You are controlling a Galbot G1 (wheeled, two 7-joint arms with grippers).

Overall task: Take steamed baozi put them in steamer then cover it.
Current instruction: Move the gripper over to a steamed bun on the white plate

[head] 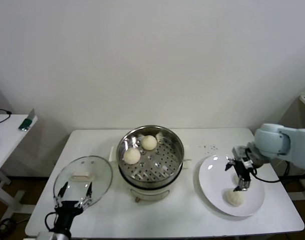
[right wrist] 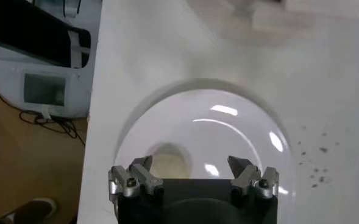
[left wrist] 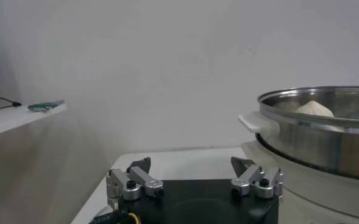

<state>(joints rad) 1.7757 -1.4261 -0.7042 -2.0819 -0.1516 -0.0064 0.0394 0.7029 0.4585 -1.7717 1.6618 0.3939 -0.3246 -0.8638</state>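
Right gripper open above baozi, seemingly apart.

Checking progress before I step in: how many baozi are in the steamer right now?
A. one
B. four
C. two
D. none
C: two baozi sit on the perforated bottom of the steamer, and two more lie on the white plate under the open right gripper.

Bare table between steamer and plate leaves an open lane
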